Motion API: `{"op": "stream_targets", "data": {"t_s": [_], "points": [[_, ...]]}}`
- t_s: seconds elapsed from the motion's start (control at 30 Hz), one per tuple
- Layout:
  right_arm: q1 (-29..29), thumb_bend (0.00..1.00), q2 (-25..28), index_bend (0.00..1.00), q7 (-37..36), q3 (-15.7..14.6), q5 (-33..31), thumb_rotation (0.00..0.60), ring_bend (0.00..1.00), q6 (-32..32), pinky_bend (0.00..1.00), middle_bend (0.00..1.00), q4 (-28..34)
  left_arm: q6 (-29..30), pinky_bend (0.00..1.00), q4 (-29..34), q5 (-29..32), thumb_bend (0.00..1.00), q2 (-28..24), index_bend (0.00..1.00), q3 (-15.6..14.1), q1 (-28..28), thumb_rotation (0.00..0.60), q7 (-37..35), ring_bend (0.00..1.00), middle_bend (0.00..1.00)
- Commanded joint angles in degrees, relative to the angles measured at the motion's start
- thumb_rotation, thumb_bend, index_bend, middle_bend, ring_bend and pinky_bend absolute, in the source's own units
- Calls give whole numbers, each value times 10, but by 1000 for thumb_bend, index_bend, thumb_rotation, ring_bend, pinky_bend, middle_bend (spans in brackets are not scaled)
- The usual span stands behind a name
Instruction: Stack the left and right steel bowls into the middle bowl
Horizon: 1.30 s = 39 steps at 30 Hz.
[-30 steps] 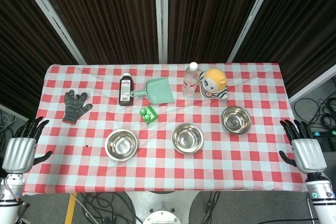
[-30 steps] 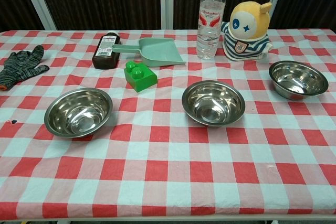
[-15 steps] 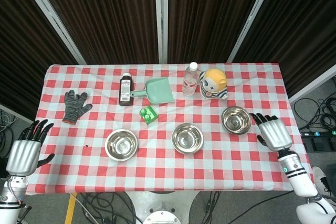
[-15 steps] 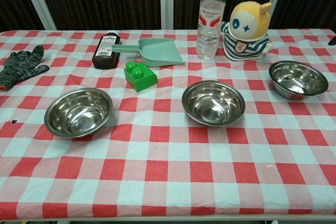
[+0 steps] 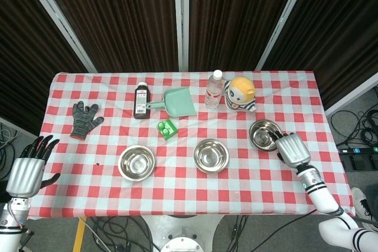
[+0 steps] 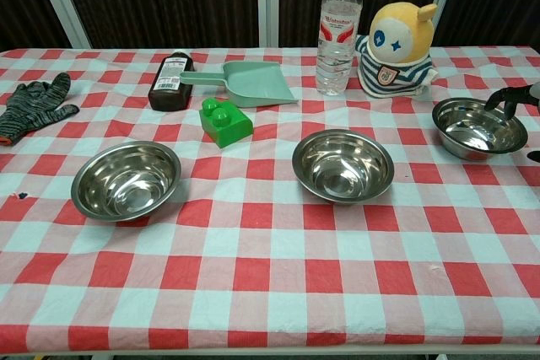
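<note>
Now I put my right hand (image 5: pixel 292 149) at the rim of the right bowl (image 5: pixel 264 134), fingers apart and holding nothing, to grab it for the middle bowl (image 5: pixel 211 155), while my left hand (image 5: pixel 26 169) waits spread out off the table (image 5: pixel 177 196), far from the left bowl (image 5: pixel 136 162).

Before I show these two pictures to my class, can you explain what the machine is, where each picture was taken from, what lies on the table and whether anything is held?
It is a two-armed robot with fingered metal hands. One picture looks down from its head, the other looks forward from its chest. On the red-checked tablecloth stand three steel bowls: left, middle and right. Behind them lie a grey glove, a brown bottle, a green dustpan, a green block, a clear water bottle and a yellow plush toy. The right hand is at the right bowl's rim; a grip isn't visible. The left hand hangs open off the table's edge.
</note>
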<state>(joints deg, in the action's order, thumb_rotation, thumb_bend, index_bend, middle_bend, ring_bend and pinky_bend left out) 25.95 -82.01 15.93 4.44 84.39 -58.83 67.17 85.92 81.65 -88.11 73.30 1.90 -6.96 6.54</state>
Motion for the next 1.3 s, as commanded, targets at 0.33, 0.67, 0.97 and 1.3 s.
{"op": "stream_targets", "data": {"t_s": [0.33, 0.67, 0.97, 1.3], "points": [[17, 227, -43, 278, 5, -6, -9, 600, 543, 12, 603, 358, -50, 1, 244, -27, -5, 128, 15, 197, -1, -2, 600, -13, 127, 216], [31, 243, -89, 386, -18, -7, 8, 600, 559, -10, 609, 434, -116, 0, 241, -57, -7, 127, 31, 197, 1, -8, 600, -24, 127, 216], [40, 275, -111, 436, -36, -11, 15, 600, 557, -16, 609, 469, -150, -6, 241, -62, -5, 128, 36, 197, 0, -10, 600, -25, 126, 216], [44, 291, -128, 511, -39, -17, 16, 600, 557, -13, 609, 511, -175, -7, 241, -67, -3, 127, 38, 197, -2, -10, 600, -31, 126, 216]]}}
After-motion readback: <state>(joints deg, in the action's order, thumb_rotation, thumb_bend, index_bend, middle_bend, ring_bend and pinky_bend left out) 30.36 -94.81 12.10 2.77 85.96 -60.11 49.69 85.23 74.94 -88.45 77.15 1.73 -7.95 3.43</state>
